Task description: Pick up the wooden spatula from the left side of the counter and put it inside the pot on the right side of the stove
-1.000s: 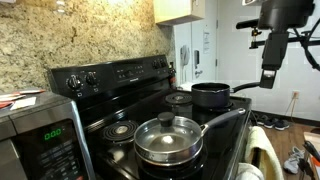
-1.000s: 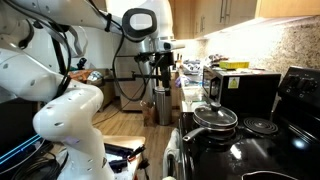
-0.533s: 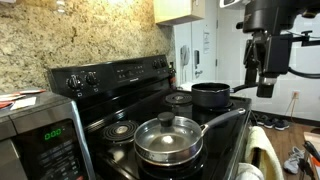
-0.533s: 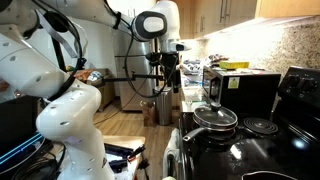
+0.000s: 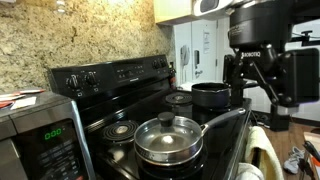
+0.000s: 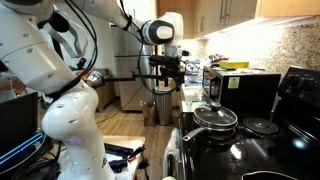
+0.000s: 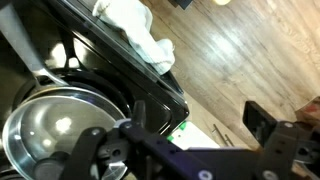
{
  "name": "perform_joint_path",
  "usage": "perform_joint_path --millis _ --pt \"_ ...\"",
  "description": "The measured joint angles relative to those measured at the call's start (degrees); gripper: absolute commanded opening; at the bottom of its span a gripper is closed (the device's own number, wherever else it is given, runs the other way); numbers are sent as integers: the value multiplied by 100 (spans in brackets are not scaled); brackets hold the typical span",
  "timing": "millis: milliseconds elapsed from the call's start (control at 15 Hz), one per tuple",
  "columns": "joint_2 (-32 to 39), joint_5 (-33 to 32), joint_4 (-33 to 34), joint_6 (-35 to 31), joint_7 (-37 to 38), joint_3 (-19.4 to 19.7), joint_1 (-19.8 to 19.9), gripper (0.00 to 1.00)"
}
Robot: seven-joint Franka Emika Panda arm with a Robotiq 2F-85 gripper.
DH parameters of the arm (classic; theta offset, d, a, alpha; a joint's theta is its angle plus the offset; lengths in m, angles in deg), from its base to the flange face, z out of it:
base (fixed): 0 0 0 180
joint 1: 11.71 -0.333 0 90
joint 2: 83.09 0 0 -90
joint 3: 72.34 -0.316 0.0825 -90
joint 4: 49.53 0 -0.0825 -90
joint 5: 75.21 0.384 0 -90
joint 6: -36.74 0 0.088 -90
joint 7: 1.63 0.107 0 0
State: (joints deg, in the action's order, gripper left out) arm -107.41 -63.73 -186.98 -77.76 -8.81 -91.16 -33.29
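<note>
The black pot stands on the stove's far burner, its handle pointing right. My gripper hangs in the air near the lidded pan, above the stove's front edge, open and empty. It also shows in an exterior view, ahead of the counter. In the wrist view the open jaws frame the stove's front and the wooden floor. The wooden spatula does not show in any view.
A steel pan with a glass lid sits on the near burner and shows in the wrist view. A silver microwave stands beside the stove. A white towel hangs on the oven's front.
The arm has swung toward the stove and come lower, and the gripper has turned; it now hangs next to the lidded pan. Pot and pan have not moved.
</note>
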Motion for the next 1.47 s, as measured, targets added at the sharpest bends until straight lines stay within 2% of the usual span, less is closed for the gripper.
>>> perform_joint_path --millis 133,533,733,933,1133,1467 --pt "235 -66 156 55 -352 -7 -158 100" --pt "297 -76 182 48 -371 25 -179 100" --pt "445 -304 188 -477 -587 -50 -208 100" --pt "940 -448 311 -1085 -1104 -142 -345 100" --pt "1626 -553 649 -1423 -1697 -204 -475 100" --pt "2788 -908 1543 -1379 -2585 -413 -510 100"
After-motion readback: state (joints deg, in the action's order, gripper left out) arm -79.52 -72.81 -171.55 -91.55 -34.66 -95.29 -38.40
